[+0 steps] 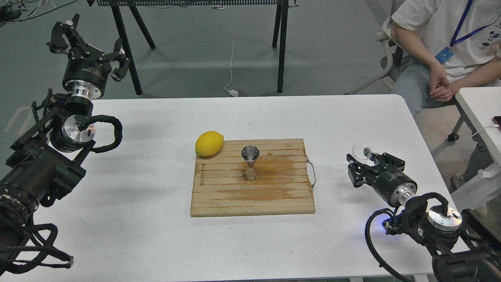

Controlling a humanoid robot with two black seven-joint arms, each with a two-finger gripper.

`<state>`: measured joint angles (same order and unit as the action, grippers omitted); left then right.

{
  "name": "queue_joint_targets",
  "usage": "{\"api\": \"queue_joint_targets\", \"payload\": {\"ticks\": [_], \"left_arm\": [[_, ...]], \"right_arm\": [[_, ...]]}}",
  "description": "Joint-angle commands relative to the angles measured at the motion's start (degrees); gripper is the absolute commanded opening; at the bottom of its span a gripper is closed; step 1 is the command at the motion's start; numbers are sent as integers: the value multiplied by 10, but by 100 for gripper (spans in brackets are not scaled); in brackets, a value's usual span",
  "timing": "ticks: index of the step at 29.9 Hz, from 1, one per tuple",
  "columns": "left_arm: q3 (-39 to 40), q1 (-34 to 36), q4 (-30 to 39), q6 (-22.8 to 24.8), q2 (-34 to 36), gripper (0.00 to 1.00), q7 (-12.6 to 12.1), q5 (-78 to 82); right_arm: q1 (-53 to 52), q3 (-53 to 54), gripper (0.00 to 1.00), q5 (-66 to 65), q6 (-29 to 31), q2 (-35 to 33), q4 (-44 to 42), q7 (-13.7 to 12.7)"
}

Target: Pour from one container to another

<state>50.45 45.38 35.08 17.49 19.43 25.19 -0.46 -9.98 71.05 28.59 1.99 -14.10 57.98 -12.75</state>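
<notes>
Right gripper (363, 163): nearest the camera, low over the table, right of the cutting board; fingers nearly closed, glass cup sitting at their tips. They hold the cup.
Glass cup (363, 151): one, clear, off the board to its right, tilted toward the camera; being carried above the table by the right gripper, well apart from the jigger.
Jigger (250, 162): one, steel, upright near board centre, open cone up; placed there as the pour target, judged.
Cutting board (253, 177): one, wood, mid-table, darker stain right of the jigger.
Lemon (209, 143): one, at the board's far-left corner, clear of the pour path.
Left gripper (88, 44): raised far left of the board, fingers apart, nothing held; judged parked out of the way.
Table (137, 219): one, white, carries the board.
Person (446, 51): one, seated beyond the board's far-right side.
</notes>
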Motion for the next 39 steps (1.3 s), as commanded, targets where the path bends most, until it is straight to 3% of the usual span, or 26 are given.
{"api": "queue_joint_targets", "payload": {"ticks": [1, 10, 15, 21, 28, 35, 38, 39], "left_arm": [[0, 3, 0, 0, 0, 100, 0, 0], [-1, 1, -2, 0, -1, 100, 2, 0], [-1, 2, -2, 0, -4, 100, 3, 1], [-1, 1, -2, 0, -5, 100, 6, 1], [-1, 2, -2, 0, -6, 100, 6, 1], [-1, 2, -2, 0, -8, 100, 6, 1], [-1, 1, -2, 0, -9, 100, 7, 0], [-1, 1, -2, 0, -9, 100, 7, 0]], "right_arm": [[-7, 8, 18, 3, 3, 16, -38, -31], [-63, 8, 21, 3, -1, 60, -130, -32], [-80, 8, 28, 2, -27, 62, -146, -22], [-92, 6, 30, -1, -35, 62, -162, -16], [-92, 1, 62, -1, -52, 62, -159, -13], [-82, 1, 78, -2, -61, 57, -119, -14], [-70, 6, 94, -2, -85, 49, -86, -13], [-67, 6, 95, -2, -89, 47, -78, -13]]}}
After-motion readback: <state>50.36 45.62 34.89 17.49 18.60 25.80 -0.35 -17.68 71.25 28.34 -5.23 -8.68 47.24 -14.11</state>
